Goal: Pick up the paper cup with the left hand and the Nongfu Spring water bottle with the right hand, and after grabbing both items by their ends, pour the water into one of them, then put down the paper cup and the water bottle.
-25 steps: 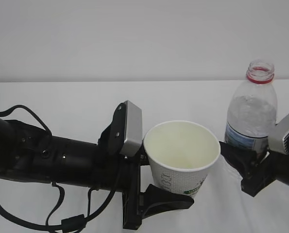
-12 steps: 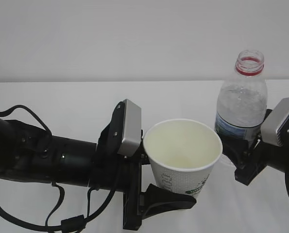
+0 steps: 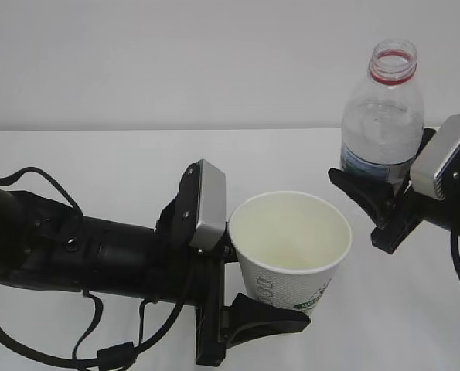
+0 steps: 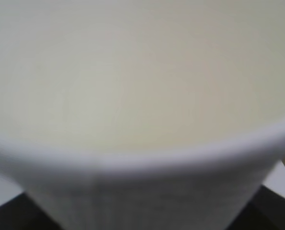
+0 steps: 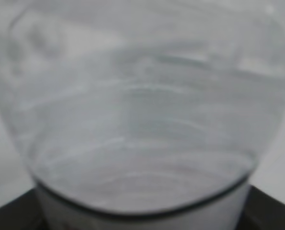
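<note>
The white paper cup (image 3: 290, 246) is held upright above the table, with my left gripper (image 3: 277, 300) shut on its lower half; one black finger (image 3: 264, 318) shows under it. The cup's cream inside shows no liquid. In the left wrist view the paper cup (image 4: 142, 96) fills the picture, blurred. To the right and higher, my right gripper (image 3: 378, 192) is shut on the lower body of the Nongfu Spring water bottle (image 3: 383, 127), which stands upright, uncapped, with a red neck ring. In the right wrist view the clear ribbed bottle (image 5: 142, 120) fills the picture. The water level cannot be made out.
A white table (image 3: 98, 158) runs under both arms up to a plain white wall (image 3: 175, 62). My left arm's black body and cables (image 3: 67, 255) cover the lower left. Nothing else stands on the table in view.
My right gripper has lifted the bottle and carried it left, so that it hangs higher than the cup's rim. The left arm and the cup have stayed put.
</note>
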Controlling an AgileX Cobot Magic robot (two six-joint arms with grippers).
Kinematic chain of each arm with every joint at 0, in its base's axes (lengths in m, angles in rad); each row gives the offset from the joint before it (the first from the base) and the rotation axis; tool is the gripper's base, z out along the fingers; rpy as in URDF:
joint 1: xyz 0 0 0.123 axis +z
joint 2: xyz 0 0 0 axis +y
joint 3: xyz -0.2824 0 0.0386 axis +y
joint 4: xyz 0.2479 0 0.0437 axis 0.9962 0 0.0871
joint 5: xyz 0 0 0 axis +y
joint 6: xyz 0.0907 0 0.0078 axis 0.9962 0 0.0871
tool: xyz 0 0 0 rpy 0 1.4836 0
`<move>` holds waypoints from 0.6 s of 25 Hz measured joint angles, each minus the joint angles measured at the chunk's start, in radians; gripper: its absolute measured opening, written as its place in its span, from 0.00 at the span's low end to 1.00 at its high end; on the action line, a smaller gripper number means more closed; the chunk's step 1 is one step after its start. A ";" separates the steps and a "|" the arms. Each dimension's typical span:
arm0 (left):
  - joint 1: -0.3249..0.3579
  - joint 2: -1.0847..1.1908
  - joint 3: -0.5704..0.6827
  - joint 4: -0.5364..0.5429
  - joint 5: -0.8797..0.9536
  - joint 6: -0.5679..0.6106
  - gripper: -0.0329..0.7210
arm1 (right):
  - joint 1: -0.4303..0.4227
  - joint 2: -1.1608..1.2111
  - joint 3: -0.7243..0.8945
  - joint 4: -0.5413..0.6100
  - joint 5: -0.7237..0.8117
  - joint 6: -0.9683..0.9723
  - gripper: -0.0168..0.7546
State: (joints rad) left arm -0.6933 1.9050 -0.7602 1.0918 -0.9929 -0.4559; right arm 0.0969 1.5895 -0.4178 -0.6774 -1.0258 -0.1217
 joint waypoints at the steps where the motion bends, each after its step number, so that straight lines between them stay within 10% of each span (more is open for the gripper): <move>1: 0.000 0.000 0.000 0.000 0.002 0.000 0.77 | 0.000 -0.013 -0.007 -0.002 0.011 -0.011 0.64; 15: 0.000 0.000 0.000 0.000 -0.025 0.000 0.77 | 0.000 -0.132 -0.022 -0.034 0.112 -0.173 0.64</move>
State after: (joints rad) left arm -0.6933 1.9050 -0.7602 1.0918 -1.0175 -0.4559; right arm 0.0969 1.4570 -0.4401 -0.7112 -0.9136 -0.2943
